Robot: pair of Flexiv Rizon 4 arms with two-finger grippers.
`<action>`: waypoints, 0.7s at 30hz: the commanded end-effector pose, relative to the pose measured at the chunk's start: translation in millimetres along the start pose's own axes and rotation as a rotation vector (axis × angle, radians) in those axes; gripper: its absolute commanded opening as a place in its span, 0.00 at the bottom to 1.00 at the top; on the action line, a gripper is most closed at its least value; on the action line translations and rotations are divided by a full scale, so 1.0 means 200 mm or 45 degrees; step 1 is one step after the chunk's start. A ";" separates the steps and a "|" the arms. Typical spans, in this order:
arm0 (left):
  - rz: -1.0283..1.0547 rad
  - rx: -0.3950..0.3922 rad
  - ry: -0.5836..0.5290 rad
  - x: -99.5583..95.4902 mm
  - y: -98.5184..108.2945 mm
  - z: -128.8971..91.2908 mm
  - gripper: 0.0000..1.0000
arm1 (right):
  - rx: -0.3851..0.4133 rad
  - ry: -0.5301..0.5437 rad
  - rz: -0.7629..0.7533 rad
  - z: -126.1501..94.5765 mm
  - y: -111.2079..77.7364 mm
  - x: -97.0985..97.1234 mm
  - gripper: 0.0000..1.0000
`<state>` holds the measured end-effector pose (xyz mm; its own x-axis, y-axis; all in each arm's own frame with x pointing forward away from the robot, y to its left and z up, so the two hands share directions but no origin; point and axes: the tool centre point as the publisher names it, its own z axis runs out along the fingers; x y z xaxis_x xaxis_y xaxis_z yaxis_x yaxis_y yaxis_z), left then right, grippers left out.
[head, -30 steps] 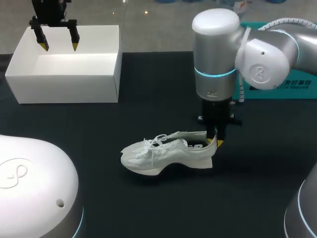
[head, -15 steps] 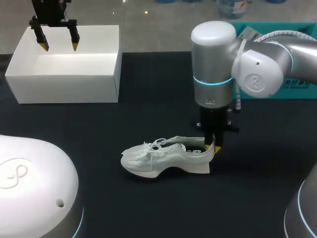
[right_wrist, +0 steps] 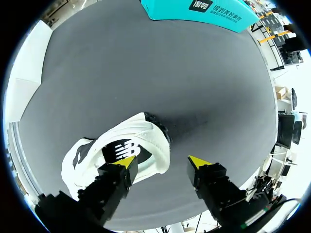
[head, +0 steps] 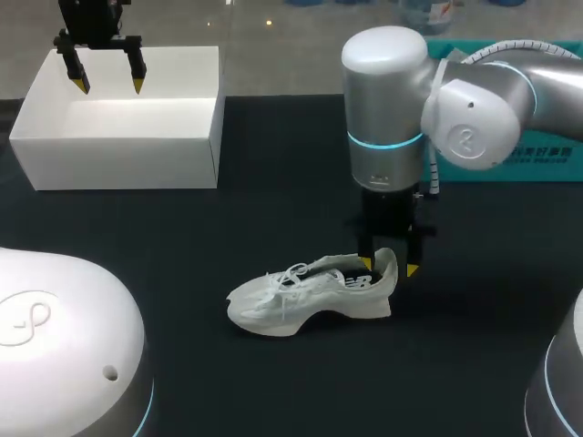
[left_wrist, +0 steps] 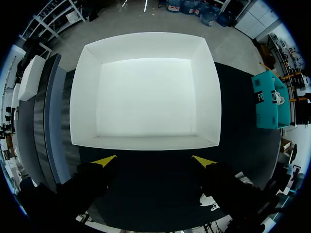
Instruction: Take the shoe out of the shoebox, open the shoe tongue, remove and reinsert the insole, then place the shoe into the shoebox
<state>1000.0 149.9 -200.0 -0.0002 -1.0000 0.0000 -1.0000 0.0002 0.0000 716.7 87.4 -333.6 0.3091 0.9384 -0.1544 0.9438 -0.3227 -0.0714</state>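
Observation:
A white sneaker (head: pixel 310 296) lies on its sole on the dark table, toe toward the left. My right gripper (head: pixel 389 267) stands open over its heel. In the right wrist view the right gripper (right_wrist: pixel 162 161) straddles the heel rim of the sneaker (right_wrist: pixel 146 138): one fingertip (right_wrist: pixel 127 162) is over the shoe's opening, the other is clear of the shoe over bare table. The white shoebox (head: pixel 55 137) stands at the back left with nothing in it. My left gripper (head: pixel 105 82) hangs open above it; in the left wrist view the left gripper (left_wrist: pixel 154 160) is above the near wall of the shoebox (left_wrist: pixel 82 97).
A teal box (head: pixel 537 155) stands at the back right edge, also seen as the teal box (right_wrist: pixel 204 9) ahead of the right gripper. Rounded white arm housings fill the front left (head: pixel 55 337) and front right (head: pixel 560 382) corners.
The right gripper lowered the shoe's heel, then opened and let go. The sneaker now rests flat on the table. The left arm has not moved.

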 end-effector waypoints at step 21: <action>0.000 0.000 0.000 0.00 0.00 0.00 1.00 | -0.171 0.267 -0.549 -0.24 0.02 -0.12 1.00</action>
<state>1000.0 149.9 -200.0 -0.0001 -1.0000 0.0000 -1.0000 0.0001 0.0000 720.4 73.3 -280.1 -0.1077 0.9938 0.0270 0.9935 0.1067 0.0388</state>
